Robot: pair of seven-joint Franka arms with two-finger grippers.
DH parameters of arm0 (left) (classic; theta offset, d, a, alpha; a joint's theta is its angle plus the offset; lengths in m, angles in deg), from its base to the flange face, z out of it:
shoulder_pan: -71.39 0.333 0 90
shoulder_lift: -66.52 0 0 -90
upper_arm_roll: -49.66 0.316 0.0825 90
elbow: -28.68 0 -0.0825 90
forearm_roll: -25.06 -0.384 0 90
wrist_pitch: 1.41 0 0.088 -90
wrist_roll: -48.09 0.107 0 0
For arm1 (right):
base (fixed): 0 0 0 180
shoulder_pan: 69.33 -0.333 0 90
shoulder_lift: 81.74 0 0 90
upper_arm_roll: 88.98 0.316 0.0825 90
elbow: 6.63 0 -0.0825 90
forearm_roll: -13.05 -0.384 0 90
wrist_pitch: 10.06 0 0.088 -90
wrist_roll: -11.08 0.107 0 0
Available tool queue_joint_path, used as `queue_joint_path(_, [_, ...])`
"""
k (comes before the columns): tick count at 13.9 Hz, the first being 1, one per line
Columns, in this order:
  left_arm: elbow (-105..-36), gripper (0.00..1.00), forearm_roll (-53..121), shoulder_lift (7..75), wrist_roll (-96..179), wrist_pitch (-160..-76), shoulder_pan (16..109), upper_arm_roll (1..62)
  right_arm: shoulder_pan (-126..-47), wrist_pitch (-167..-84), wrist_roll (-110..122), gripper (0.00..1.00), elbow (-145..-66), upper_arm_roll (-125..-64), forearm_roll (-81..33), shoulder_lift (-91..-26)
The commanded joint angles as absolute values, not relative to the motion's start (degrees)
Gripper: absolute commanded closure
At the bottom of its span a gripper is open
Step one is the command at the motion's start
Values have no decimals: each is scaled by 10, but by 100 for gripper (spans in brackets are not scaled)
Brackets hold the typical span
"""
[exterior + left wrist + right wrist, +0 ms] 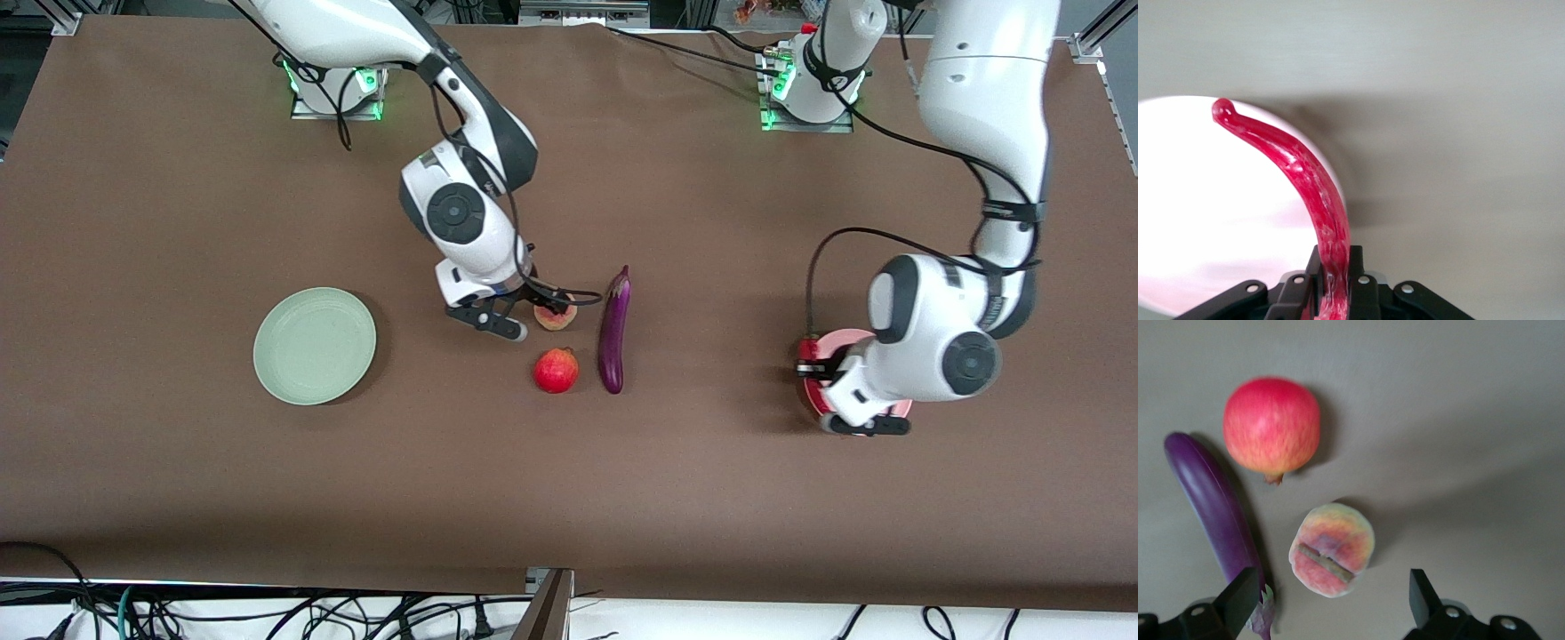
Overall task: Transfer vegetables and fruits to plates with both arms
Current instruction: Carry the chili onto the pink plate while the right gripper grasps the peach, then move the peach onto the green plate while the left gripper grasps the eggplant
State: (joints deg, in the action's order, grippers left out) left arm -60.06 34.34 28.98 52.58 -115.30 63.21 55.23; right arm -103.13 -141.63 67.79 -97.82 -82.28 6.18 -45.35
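Red chili [1313,193] is clamped between the left gripper's [1333,293] fingers, hanging over the pink plate [1191,220] near its rim; the step in hand looks like setting it down there. Next, I judge, that gripper should lower a little and let go so the chili lands inside the rim.

The right gripper [1328,600] hovers with fingers spread wide, the peach [1331,550] directly below and between them. The pomegranate [1271,427] lies just past the peach, and the eggplant [1215,507] runs beside one fingertip, close. Its next move calls for a straight descent and a squeeze on the peach without nudging the eggplant, then a carry to the green plate [314,345], well apart toward the right arm's end.
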Motion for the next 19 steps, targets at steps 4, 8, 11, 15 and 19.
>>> queue_joint_path(4, [-617, 75, 267, 274, 559, -1150, 645, 552, -1047, -1432, 687, 0, -964, -830, 85, -428])
queue_joint_path(8, [-607, 0, 255, 292, 565, -1111, 647, 548, -1056, -1472, 686, 0, -964, -832, 87, -404])
queue_joint_path(11, [-606, 0, 263, 336, 559, -1100, 640, 532, -1062, -1487, 687, 0, -964, -832, 93, -389])
queue_joint_path(15, [-604, 0, 263, 360, 432, -1075, 636, 437, -1062, -1490, 687, 13, -967, -832, 94, -385])
queue_joint_path(19, [-610, 0, 263, 349, 367, -1077, 620, 371, -1056, -1481, 672, 80, -967, -834, 98, -397])
